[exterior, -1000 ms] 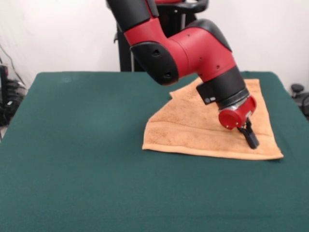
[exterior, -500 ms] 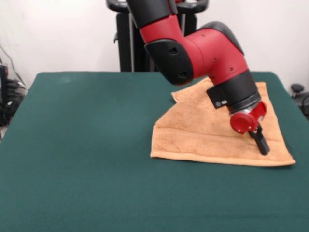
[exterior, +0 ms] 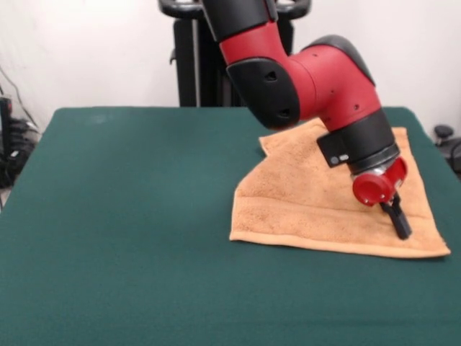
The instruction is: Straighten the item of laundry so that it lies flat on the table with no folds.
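While the orange-tan terry towel (exterior: 317,198) lies partly folded at the right of the dark green felt table (exterior: 122,216), the black gripper (exterior: 398,223) presses its near-right corner, long edge running left, jaws apparently closed together.

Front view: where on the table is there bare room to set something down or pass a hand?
The green table is bare across its whole left half, from the towel's left edge outward, and along the near strip below the towel. The right side is crowded: towel, arm and gripper low over the towel's near right corner.
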Action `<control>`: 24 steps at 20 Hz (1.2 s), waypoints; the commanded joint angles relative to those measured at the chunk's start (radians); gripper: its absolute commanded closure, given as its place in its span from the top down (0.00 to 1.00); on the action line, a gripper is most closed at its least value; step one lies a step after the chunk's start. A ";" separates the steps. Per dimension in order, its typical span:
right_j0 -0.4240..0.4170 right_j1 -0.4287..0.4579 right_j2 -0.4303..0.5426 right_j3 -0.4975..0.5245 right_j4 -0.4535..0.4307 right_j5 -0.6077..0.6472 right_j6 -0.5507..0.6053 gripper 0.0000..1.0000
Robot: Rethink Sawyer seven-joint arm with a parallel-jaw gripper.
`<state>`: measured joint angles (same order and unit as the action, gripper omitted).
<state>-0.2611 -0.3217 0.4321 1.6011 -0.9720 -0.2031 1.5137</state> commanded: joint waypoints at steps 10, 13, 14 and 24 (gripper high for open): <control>0.048 0.102 -0.022 -0.114 0.042 0.011 0.134 0.00; 0.059 0.087 -0.028 -0.104 0.060 -0.003 0.141 0.00; 0.064 0.083 -0.031 -0.103 0.068 -0.013 0.144 0.00; 0.089 0.073 -0.041 -0.117 0.109 -0.058 0.145 0.00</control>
<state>-0.2211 -0.3140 0.3887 1.5771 -0.9135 -0.2431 1.5137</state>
